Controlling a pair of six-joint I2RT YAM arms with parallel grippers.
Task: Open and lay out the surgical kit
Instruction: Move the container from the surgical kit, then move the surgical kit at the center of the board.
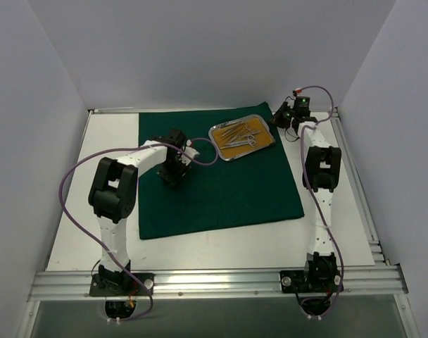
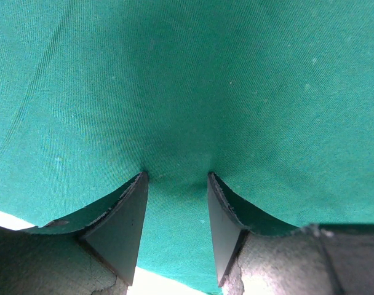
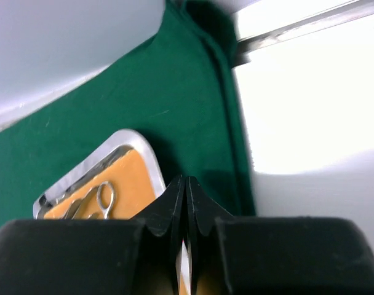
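Left gripper: you have it pointed down at the drape, left of center in the top view. Jaws spread about halfway. In the left wrist view both fingers touch the cloth with their tips, and nothing sits in the gap between them but bare green weave. A small dimple shows in the fabric at each tip.

Right gripper: you have it at the upper right of the top view, over the drape's far right corner. Jaws pressed together. In the right wrist view the 2 fingertips meet along a thin seam, and you can see nothing pinched between them.

Outward from there:
- Tray sits on the drape just left of the right gripper, upper center-right of the top view, set at an angle. Its steel rim and tan liner show at lower left of the right wrist view.
- Instruments lie in a loose bunch inside the tray; count unclear. 1 scissor handle loop is visible in the right wrist view.
- Drape lies unfolded and flat on the white table, and its hemmed right edge runs down the right wrist view.
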